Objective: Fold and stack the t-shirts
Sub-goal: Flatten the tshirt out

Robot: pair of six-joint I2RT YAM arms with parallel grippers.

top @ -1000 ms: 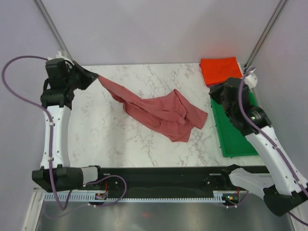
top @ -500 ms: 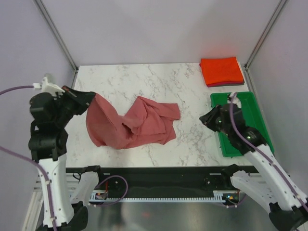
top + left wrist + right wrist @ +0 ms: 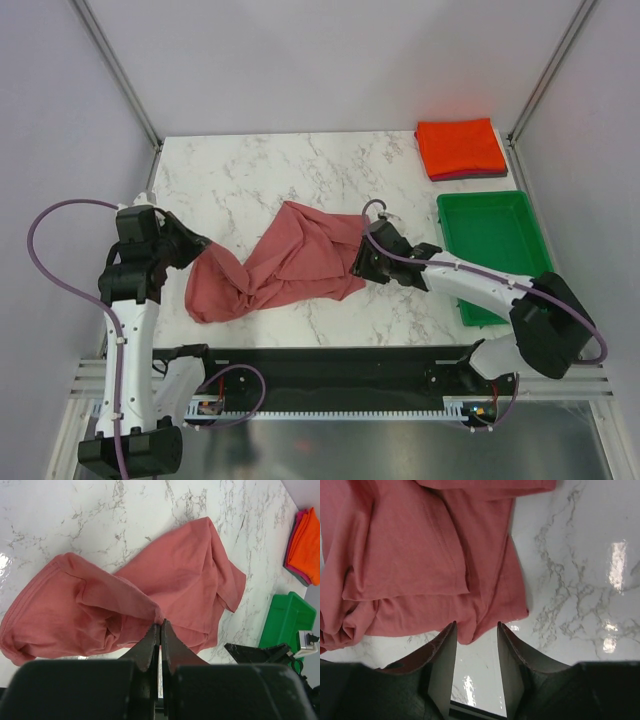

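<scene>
Left fingers (image 3: 152, 641) are pressed together, pinching a fold of the rose tee (image 3: 290, 262). Right fingers (image 3: 444, 655) are spread, straddling its right edge, nothing gripped. The tee lies crumpled mid-surface (image 3: 250, 170). The orange tee (image 3: 460, 147) sits folded at the far right corner, beyond the green tray (image 3: 490, 215). I read this as the spreading-flat step. Next I'd close right on that edge, then pull the two apart.
</scene>
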